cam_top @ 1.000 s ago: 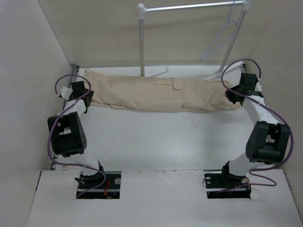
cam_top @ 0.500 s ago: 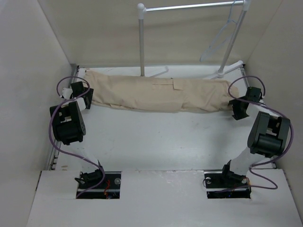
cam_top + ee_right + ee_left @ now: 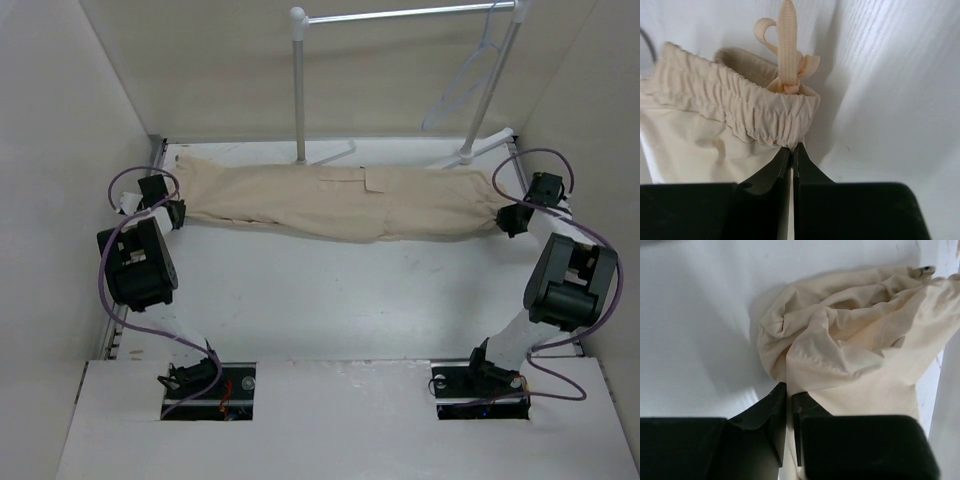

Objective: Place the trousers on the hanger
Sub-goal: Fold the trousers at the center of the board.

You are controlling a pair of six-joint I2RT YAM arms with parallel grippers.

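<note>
Now the trousers (image 3: 340, 200) lie stretched across the far part of the counter (image 3: 340, 290), with the waist at the right and the leg ends at the left. A moment ago they already lay stretched flat. Since then both arms have moved outward, but the cloth is about as long and flat as before.

The left tool (image 3: 789, 392) has its fingers pressed almost together and pinches a fold of the crumpled leg ends. The right tool (image 3: 791, 148) is closed on the gathered waistband, just under the knotted drawstring (image 3: 788, 55).

This seems to be a spreading step that makes the trousers easier to fold and carry. The hanger (image 3: 462, 78) hangs untouched on the white rack (image 3: 298, 80) at the far right, well apart from the cloth, so most of the task is not yet done.

No brand, label or writing can be read in any view.
</note>
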